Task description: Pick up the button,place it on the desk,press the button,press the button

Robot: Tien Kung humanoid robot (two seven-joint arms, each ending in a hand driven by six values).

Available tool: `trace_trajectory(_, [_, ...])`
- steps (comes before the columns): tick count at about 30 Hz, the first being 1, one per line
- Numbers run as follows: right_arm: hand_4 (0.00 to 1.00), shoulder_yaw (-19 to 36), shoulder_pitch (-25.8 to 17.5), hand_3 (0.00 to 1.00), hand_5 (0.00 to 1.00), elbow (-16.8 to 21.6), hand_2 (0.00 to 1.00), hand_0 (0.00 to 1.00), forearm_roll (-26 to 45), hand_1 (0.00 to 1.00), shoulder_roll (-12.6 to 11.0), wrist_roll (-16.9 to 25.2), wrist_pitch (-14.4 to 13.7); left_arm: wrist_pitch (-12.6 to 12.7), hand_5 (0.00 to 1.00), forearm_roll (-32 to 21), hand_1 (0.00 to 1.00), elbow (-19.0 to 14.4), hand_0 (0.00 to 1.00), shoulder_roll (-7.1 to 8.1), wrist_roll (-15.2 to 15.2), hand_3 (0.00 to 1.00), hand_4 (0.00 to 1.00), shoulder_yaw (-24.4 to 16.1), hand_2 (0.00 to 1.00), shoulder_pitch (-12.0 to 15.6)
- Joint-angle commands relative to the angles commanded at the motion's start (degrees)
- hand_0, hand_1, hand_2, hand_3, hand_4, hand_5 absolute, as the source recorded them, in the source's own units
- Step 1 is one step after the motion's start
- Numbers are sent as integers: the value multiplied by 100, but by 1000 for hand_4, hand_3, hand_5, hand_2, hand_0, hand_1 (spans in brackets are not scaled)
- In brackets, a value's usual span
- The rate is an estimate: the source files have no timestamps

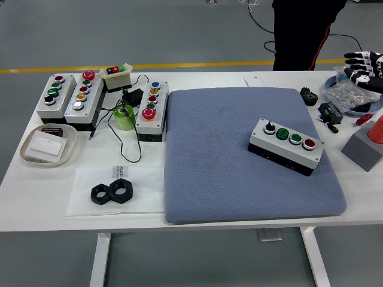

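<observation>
Head view showed a white table [197, 227] laid out from left to right. At the far left sat a shallow dish [48, 145] with a card in it, and behind it two grey button boxes [67, 97] side by side. Nearer the front edge, two black hex nuts [112, 192] lay touching on a clear sheet. Further right came a small green roll [124, 117], a tangle of black cable, and a third button box [151, 110] standing just beside the blue-grey pad [239, 179].

On the right half of that pad rested the four-control button box [286, 145], flat and slightly skewed, with a black knob, two green buttons and a red one facing up. No hand touched it.

At the far right edge, the right hand [365, 67], in black and white, hovered over a tray of clear bits, well apart from the box; its fingers looked loosely spread and held nothing. The left hand was out of sight. A person in dark clothes stood behind the table.

Judging by this, the box was already set down, and both presses appeared to remain.
</observation>
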Motion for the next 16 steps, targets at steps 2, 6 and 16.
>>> trace_trajectory(2, [610,8,11,846,457,-4,865,944,-7,895,-4,-3,-6,-2,998,3,915,0,742,0,1,942,616,-2,984,-9])
trace_trajectory(6, [609,11,16,845,457,-2,865,943,-2,895,-10,-3,-2,-3,998,-5,915,0,741,-1,-2,943,616,0,985,-12])
trace_trajectory(16, [609,-6,-5,845,456,10,865,943,-1,895,-15,-5,-2,-6,998,15,914,0,741,-3,5,943,616,-15,984,35])
